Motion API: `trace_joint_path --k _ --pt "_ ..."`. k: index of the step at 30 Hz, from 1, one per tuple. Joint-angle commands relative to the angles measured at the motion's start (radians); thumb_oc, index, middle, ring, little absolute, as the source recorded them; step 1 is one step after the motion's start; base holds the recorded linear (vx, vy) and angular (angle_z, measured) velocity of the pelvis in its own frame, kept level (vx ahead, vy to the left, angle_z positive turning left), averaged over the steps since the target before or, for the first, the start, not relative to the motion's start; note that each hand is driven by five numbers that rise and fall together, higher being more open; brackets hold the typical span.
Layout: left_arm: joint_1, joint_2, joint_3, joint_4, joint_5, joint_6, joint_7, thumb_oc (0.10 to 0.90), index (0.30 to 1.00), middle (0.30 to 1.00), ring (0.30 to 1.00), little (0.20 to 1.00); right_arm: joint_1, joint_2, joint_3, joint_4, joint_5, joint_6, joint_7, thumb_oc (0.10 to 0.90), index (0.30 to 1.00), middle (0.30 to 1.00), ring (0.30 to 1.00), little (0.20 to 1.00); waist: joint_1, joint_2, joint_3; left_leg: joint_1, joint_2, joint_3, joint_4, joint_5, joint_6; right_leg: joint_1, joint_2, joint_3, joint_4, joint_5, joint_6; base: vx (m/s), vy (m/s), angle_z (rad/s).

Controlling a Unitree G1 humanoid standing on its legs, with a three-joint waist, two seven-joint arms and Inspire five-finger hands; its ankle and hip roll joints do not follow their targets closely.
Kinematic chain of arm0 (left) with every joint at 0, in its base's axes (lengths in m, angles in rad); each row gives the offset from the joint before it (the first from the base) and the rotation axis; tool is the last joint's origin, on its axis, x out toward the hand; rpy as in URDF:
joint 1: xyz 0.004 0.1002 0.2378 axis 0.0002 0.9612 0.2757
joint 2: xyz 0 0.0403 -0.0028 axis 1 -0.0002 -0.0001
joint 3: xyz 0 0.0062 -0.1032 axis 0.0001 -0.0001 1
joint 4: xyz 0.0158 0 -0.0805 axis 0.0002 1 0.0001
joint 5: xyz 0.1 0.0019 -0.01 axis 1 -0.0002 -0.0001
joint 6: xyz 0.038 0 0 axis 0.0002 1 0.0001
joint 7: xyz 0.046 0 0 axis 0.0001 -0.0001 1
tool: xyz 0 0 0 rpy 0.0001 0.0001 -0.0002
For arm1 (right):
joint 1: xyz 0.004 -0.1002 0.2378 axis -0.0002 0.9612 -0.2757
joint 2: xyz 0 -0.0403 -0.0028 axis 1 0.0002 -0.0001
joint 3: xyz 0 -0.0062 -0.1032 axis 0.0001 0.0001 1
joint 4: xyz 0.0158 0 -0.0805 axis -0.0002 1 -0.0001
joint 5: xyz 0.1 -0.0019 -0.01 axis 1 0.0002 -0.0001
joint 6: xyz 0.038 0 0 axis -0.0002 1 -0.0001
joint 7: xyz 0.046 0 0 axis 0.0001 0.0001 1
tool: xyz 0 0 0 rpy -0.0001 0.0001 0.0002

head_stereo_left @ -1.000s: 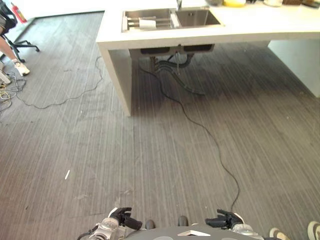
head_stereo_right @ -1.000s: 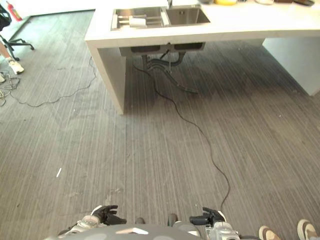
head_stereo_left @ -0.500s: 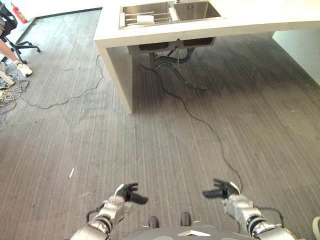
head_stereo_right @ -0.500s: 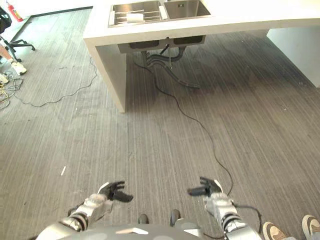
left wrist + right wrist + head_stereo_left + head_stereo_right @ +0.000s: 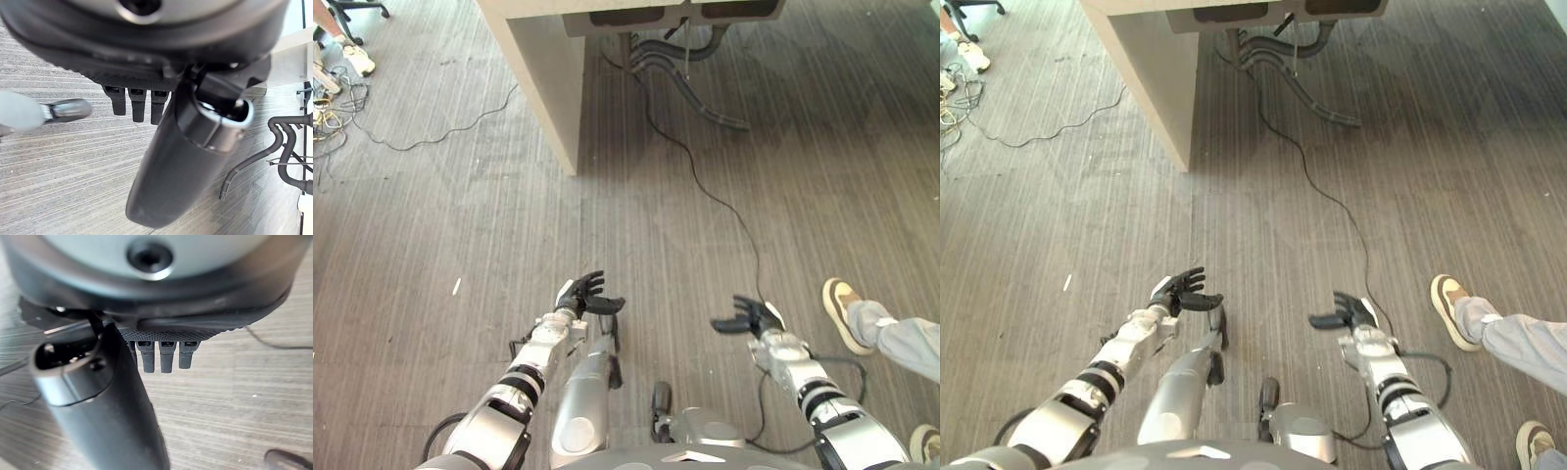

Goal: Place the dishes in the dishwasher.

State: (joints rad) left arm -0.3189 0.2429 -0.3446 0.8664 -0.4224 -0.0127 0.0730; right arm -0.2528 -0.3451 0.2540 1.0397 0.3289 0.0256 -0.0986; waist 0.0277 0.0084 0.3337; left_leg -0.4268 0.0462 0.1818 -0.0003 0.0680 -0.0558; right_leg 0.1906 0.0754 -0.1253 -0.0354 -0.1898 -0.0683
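My left hand (image 5: 580,294) hovers over the grey floor at the lower middle, fingers relaxed and spread, holding nothing. My right hand (image 5: 750,317) hovers to its right, also open and empty. In the left wrist view the fingers (image 5: 132,103) stick out straight past the palm; the right wrist view shows its fingers (image 5: 160,355) straight too. The white counter's leg (image 5: 543,73) stands at the top, ahead of both hands. No dishes show in the current views.
Grey pipes (image 5: 690,59) hang under the counter, and a black cord (image 5: 715,191) runs from them across the floor. A person's shoe and trouser leg (image 5: 862,318) stand at the right. Loose cables (image 5: 333,117) and an office chair's base lie at the far left.
The camera has tilted down and moved toward the counter, so the sink has left the view. Both hands have reached forward. A person's leg has come in at the right.
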Motion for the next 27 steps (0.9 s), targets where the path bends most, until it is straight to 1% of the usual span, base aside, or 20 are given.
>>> trace_joint_path --k 1,2,3,4,5,6,7,8,9,10,12,13,14,15,16,17,18,20,22,27 --pt "-0.014 0.033 0.040 -0.123 -0.002 -0.073 0.022 0.800 0.900 0.900 0.900 0.900 0.073 -0.042 -0.071 -0.006 0.038 -0.058 0.007 0.800 0.900 0.900 0.900 0.900 0.042 -0.024 -0.131 0.008 -0.007 -0.044 0.120 0.079 -0.016 0.123 -0.162 0.025 0.148 -0.080 0.161 0.73 0.190 -0.58" --pt "0.011 0.041 0.043 -0.174 -0.002 -0.074 0.012 0.800 0.900 0.900 0.900 0.900 0.091 -0.038 -0.087 0.027 0.033 -0.055 0.020 0.800 0.900 0.900 0.900 0.900 0.048 -0.035 -0.147 0.019 -0.041 -0.059 0.130 0.085 0.004 0.112 -0.182 0.035 0.212 -0.027 0.188 0.83 0.275 -0.71" --pt "0.053 0.038 0.052 -0.265 -0.002 -0.078 0.003 0.800 0.900 0.900 0.900 0.900 0.120 -0.026 -0.123 0.132 0.013 -0.049 0.039 0.800 0.900 0.900 0.900 0.900 0.054 -0.057 -0.153 0.050 -0.086 -0.054 0.166 0.052 0.057 0.040 -0.237 0.042 0.465 0.205 0.238 0.79 0.319 -0.75" --pt "0.062 0.047 0.061 -0.316 0.010 -0.077 -0.003 0.800 0.900 0.900 0.900 0.900 0.136 -0.022 -0.141 0.173 0.007 -0.042 0.044 0.800 0.900 0.900 0.900 0.900 0.053 -0.056 -0.145 0.083 -0.096 -0.045 0.175 0.017 0.087 0.000 -0.252 0.049 0.600 0.301 0.238 0.54 0.241 -0.51" --pt "0.062 0.047 0.061 -0.316 0.010 -0.077 -0.003 0.800 0.900 0.900 0.900 0.900 0.136 -0.022 -0.141 0.173 0.007 -0.042 0.044 0.800 0.900 0.900 0.900 0.900 0.053 -0.056 -0.145 0.083 -0.096 -0.045 0.175 0.017 0.087 0.000 -0.252 0.049 0.600 0.301 0.238 0.37 0.172 -0.33" --pt "0.077 0.062 0.073 -0.376 0.018 -0.079 -0.004 0.800 0.900 0.900 0.900 0.900 0.146 -0.021 -0.162 0.212 0.010 -0.036 0.053 0.800 0.900 0.900 0.900 0.900 0.048 -0.050 -0.139 0.127 -0.106 -0.044 0.175 -0.018 0.115 -0.046 -0.264 0.045 0.715 0.371 0.237 0.38 0.186 0.04" --pt "0.080 0.073 0.080 -0.435 0.029 -0.078 -0.007 0.800 0.900 0.900 0.900 0.900 0.155 -0.020 -0.183 0.249 0.014 -0.028 0.066 0.800 0.900 0.900 0.900 0.900 0.047 -0.034 -0.128 0.172 -0.110 -0.051 0.167 -0.041 0.137 -0.097 -0.274 0.034 0.816 0.414 0.241 0.55 0.259 0.29" --pt "0.081 0.084 0.093 -0.480 0.041 -0.077 -0.009 0.800 0.900 0.900 0.900 0.900 0.169 -0.020 -0.205 0.285 0.010 -0.024 0.076 0.800 0.900 0.900 0.900 0.900 0.041 -0.016 -0.122 0.225 -0.114 -0.066 0.151 -0.060 0.152 -0.148 -0.289 0.014 0.883 0.396 0.240 0.54 0.207 0.40" --pt "0.085 0.097 0.106 -0.546 0.056 -0.075 -0.015 0.800 0.900 0.900 0.900 0.900 0.183 -0.022 -0.221 0.322 -0.003 -0.020 0.080 0.800 0.900 0.900 0.900 0.900 0.033 0.001 -0.113 0.286 -0.118 -0.090 0.124 -0.072 0.159 -0.211 -0.300 -0.004 0.920 0.331 0.215 0.58 0.125 0.42" --pt "0.085 0.109 0.123 -0.604 0.066 -0.081 -0.019 0.800 0.900 0.900 0.900 0.900 0.206 -0.023 -0.245 0.356 -0.009 -0.014 0.091 0.800 0.900 0.900 0.900 0.900 0.022 0.011 -0.107 0.342 -0.126 -0.116 0.110 -0.092 0.159 -0.261 -0.304 -0.025 0.893 0.260 0.203 0.56 0.022 0.38" --pt "0.083 0.135 0.146 -0.707 0.085 -0.100 -0.033 0.800 0.900 0.900 0.900 0.900 0.249 -0.018 -0.282 0.403 -0.007 -0.006 0.113 0.800 0.900 0.900 0.900 0.900 -0.017 0.027 -0.099 0.414 -0.126 -0.166 0.102 -0.118 0.141 -0.312 -0.296 -0.062 0.690 0.170 0.185 0.51 -0.148 0.71" --pt "0.084 0.154 0.159 -0.761 0.100 -0.111 -0.036 0.800 0.900 0.900 0.900 0.900 0.267 -0.018 -0.296 0.413 -0.005 -0.004 0.122 0.800 0.900 0.900 0.900 0.900 -0.027 0.022 -0.098 0.440 -0.133 -0.191 0.100 -0.132 0.127 -0.322 -0.285 -0.050 0.556 0.147 0.191 0.47 -0.300 0.87" --pt "0.076 0.170 0.173 -0.807 0.119 -0.126 -0.032 0.800 0.900 0.900 0.900 0.900 0.284 -0.017 -0.311 0.431 -0.001 0.001 0.130 0.800 0.900 0.900 0.900 0.900 -0.041 0.015 -0.096 0.467 -0.133 -0.219 0.094 -0.154 0.108 -0.326 -0.272 -0.022 0.347 0.155 0.209 0.42 -0.312 1.03" --pt "0.067 0.179 0.180 -0.843 0.134 -0.137 -0.029 0.800 0.900 0.900 0.900 0.900 0.295 -0.015 -0.318 0.443 -0.001 0.004 0.135 0.800 0.900 0.900 0.900 0.900 -0.052 0.014 -0.095 0.489 -0.127 -0.234 0.084 -0.170 0.091 -0.317 -0.265 0.010 0.213 0.182 0.230 0.35 -0.293 1.10" --pt "0.048 0.196 0.187 -0.881 0.198 -0.136 -0.022 0.800 0.900 0.900 0.900 0.900 0.313 -0.010 -0.317 0.453 0.002 0.010 0.138 0.800 0.900 0.900 0.900 0.900 -0.064 0.009 -0.091 0.502 -0.128 -0.246 0.087 -0.178 0.085 -0.323 -0.258 0.055 0.155 0.224 0.249 0.29 -0.236 1.41" --pt "0.028 0.214 0.180 -0.910 0.223 -0.152 -0.018 0.800 0.900 0.900 0.900 0.900 0.318 -0.002 -0.328 0.456 0.013 0.010 0.139 0.800 0.900 0.900 0.900 0.900 -0.052 -0.004 -0.105 0.497 -0.133 -0.249 0.112 -0.206 0.080 -0.293 -0.261 0.051 0.123 0.195 0.257 0.25 -0.225 1.52" --pt "0.018 0.214 0.178 -0.933 0.208 -0.167 -0.004 0.800 0.900 0.900 0.900 0.900 0.310 -0.003 -0.312 0.468 0.003 0.016 0.145 0.800 0.900 0.900 0.900 0.900 -0.043 -0.014 -0.107 0.490 -0.132 -0.241 0.146 -0.221 0.073 -0.278 -0.263 0.045 0.144 0.203 0.249 0.22 -0.221 1.76" --pt "0.003 0.197 0.196 -1.028 0.183 -0.188 -0.023 0.800 0.900 0.900 0.900 0.900 0.297 0.000 -0.298 0.459 -0.007 0.007 0.157 0.800 0.900 0.900 0.900 0.900 -0.034 -0.011 -0.108 0.488 -0.124 -0.273 0.194 -0.204 0.061 -0.278 -0.261 0.046 0.177 0.218 0.245 0.17 -0.214 1.75" --pt "0.016 0.203 0.217 -1.110 0.170 -0.209 -0.037 0.800 0.900 0.900 0.900 0.900 0.284 -0.007 -0.304 0.440 0.024 -0.004 0.154 0.800 0.900 0.900 0.900 0.900 -0.031 -0.012 -0.122 0.480 -0.121 -0.280 0.221 -0.206 0.057 -0.244 -0.258 0.030 0.146 0.219 0.228 0.16 -0.181 1.09" --pt "0.002 0.185 0.205 -1.147 0.107 -0.220 -0.040 0.800 0.900 0.900 0.900 0.900 0.248 -0.029 -0.296 0.408 0.083 -0.014 0.150 0.800 0.900 0.900 0.900 0.900 -0.033 0.002 -0.164 0.530 -0.095 -0.302 0.175 -0.208 0.037 -0.172 -0.233 0.001 0.089 0.206 0.210 0.14 -0.121 0.60"
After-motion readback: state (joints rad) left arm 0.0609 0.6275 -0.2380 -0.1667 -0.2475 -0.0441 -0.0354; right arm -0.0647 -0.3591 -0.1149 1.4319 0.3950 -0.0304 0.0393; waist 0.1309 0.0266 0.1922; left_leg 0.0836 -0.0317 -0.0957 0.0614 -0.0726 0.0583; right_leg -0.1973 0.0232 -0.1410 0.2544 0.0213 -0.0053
